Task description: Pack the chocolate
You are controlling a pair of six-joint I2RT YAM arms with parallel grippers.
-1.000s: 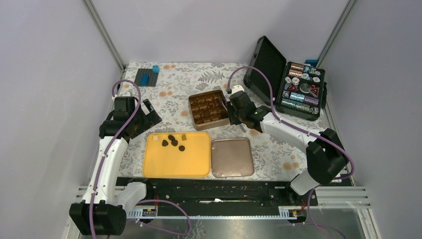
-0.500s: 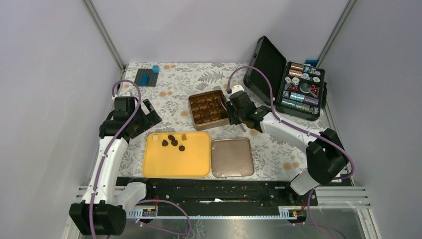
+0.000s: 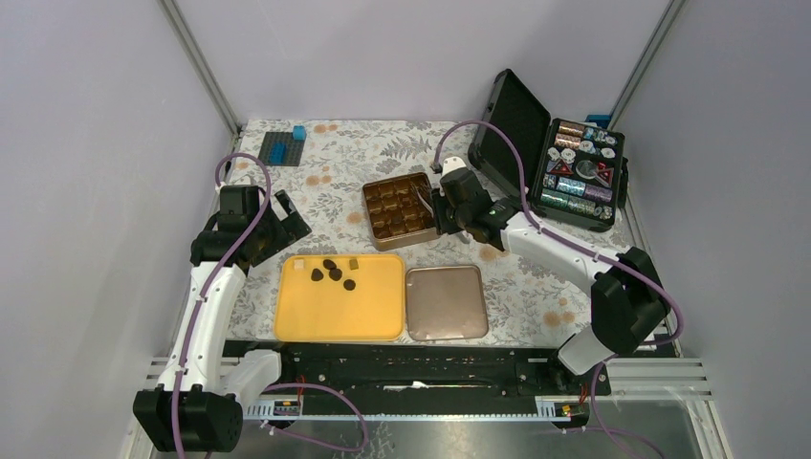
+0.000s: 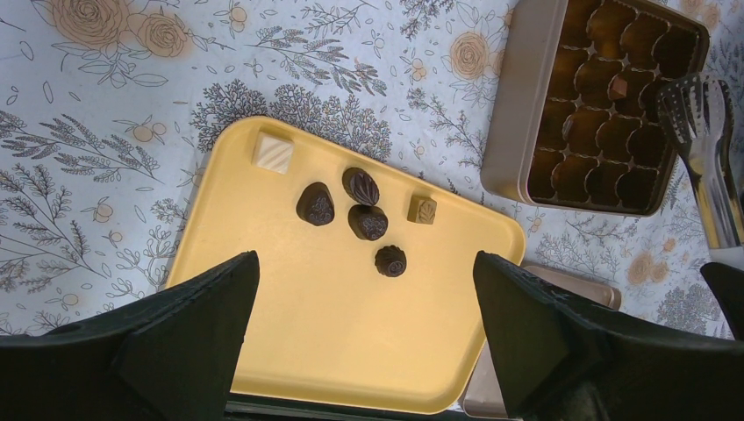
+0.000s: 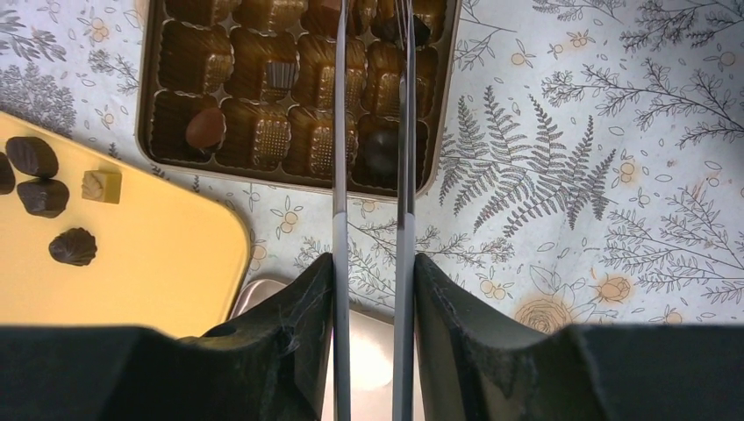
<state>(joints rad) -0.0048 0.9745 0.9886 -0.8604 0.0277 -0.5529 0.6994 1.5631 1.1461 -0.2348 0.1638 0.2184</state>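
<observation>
Pinching a pair of metal tongs (image 5: 340,175), my right claw (image 5: 372,274) has its 2 fingers pressed on the outer faces of the blades, which stay a narrow gap apart. The blades run straight ahead of this claw and end over the far cups of the gold tin (image 5: 447,88). I cannot tell whether the tips grip anything. Several cups of that tin already hold pieces.

My left claw (image 4: 364,263) is spread as wide as it goes and holds nothing. It hangs above the yellow tray (image 4: 333,351) without touching it. The chocolate (image 4: 368,222) lies on the tray just ahead of this claw: 4 dark pieces in a loose cluster, 1 tan square beside them and 1 pale square further to the left. The tin's flat lid (image 3: 445,301) lies on the floral worktop (image 5: 570,132) under my right wrist, touching the tray's edge.

Nothing stands between either claw and the tin.

Compared with 1 second ago, my right claw has shifted slightly toward the far side of the tin. My left claw and the tray's pieces are as they were.
</observation>
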